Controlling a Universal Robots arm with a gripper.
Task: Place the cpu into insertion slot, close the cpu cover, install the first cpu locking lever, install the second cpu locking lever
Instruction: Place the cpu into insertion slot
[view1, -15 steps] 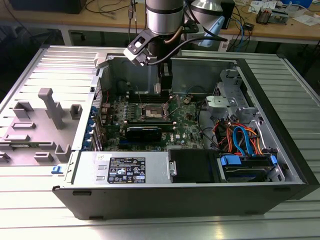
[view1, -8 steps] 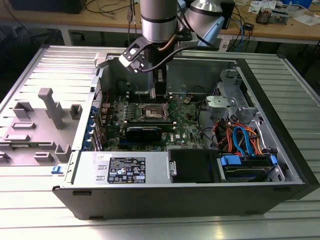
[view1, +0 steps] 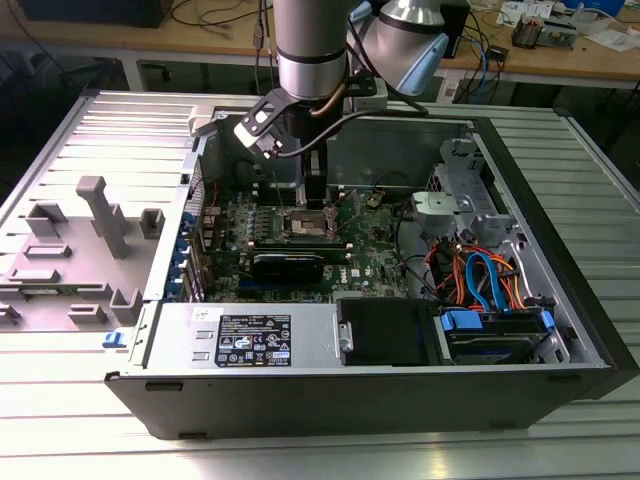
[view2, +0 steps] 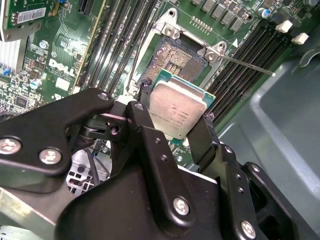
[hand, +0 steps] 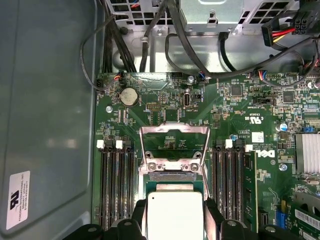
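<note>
The insertion slot (view2: 176, 57) lay uncovered just beyond the gripper (view2: 174, 115). Its jaws clamped the square, silvery-topped, green-edged cpu (view2: 176, 102).

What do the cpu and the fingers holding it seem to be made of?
The cpu: top looks like silvery metal, dull sheen; rim looks like green circuit board. The fingers: matte black, smooth surface; plastic or coated metal, I cannot tell.

One cpu (view2: 177, 107) over one slot (view2: 175, 59). One cover (hand: 175, 129), raised at the slot's edge. Two banks of memory slots (hand: 116, 182), one on either side of the slot. One coin cell (hand: 129, 96), well apart from the slot.
</note>
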